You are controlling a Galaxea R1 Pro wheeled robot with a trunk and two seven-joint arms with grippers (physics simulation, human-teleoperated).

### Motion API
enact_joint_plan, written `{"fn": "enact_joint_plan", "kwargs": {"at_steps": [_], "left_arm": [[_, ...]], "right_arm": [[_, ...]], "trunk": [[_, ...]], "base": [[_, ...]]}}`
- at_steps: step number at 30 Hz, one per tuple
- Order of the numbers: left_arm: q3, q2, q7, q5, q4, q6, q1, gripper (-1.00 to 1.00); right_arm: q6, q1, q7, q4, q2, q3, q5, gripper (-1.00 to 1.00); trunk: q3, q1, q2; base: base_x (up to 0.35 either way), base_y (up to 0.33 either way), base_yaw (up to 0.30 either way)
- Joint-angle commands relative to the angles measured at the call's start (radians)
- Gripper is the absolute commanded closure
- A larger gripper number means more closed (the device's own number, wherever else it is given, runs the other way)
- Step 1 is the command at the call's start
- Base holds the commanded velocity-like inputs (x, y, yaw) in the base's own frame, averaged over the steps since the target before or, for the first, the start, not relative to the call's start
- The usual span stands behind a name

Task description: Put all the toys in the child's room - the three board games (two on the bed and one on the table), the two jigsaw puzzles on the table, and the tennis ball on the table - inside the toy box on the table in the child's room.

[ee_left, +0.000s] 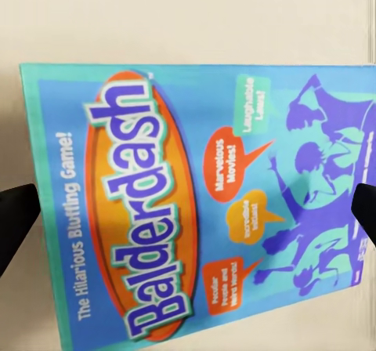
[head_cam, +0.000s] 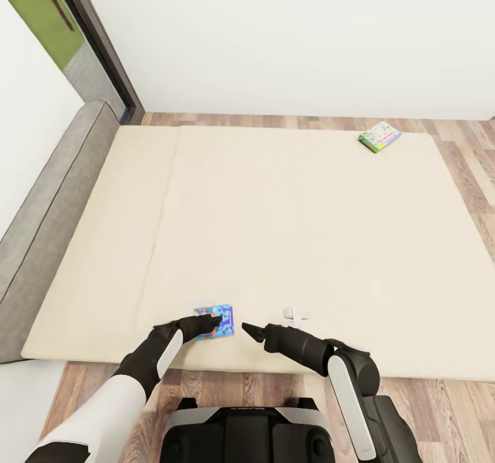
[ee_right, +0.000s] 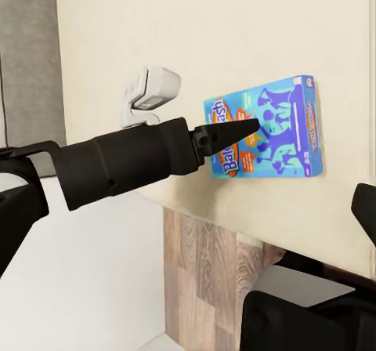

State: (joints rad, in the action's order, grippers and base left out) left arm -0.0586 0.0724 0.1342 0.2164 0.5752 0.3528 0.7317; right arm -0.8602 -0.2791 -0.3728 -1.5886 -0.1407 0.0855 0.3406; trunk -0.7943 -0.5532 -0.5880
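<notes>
Black forearms w/ white panels; tapered black left pincer; dark glossy base.

This is a bedroom in a home, rendered in simulation. A wide bed with a plain beige mattress and a low grey headboard stands on a wood-plank floor against bare white walls. Two colourful board games lying on the mattress suggest a child's room. A dark-framed doorway opens beyond the headboard.
</notes>
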Motion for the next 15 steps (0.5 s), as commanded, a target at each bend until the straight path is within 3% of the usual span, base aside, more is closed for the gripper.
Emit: {"fn": "enact_joint_plan", "kwargs": {"at_steps": [1, 7, 15], "left_arm": [[-0.001, 0.0, -0.001, 0.008, 0.002, 0.006, 0.0, -1.0], [-0.001, 0.0, -0.001, 0.008, 0.002, 0.006, 0.0, -1.0], [0.0, 0.0, -0.002, 0.008, 0.002, 0.006, 0.0, -1.0]], "right_arm": [[-0.005, 0.0, -0.005, -0.001, 0.0, -0.001, -0.003, -1.0], [-0.005, 0.0, -0.005, -0.001, 0.0, -0.001, -0.003, -1.0], [-0.005, 0.0, -0.005, 0.0, 0.0, -0.001, 0.001, -1.0]], "trunk": [[-0.001, 0.0, -0.001], [-0.001, 0.0, -0.001], [-0.001, 0.0, -0.001]], "base": [[0.0, -0.156, 0.0], [0.0, -0.215, 0.0], [0.0, -0.085, 0.0]]}}
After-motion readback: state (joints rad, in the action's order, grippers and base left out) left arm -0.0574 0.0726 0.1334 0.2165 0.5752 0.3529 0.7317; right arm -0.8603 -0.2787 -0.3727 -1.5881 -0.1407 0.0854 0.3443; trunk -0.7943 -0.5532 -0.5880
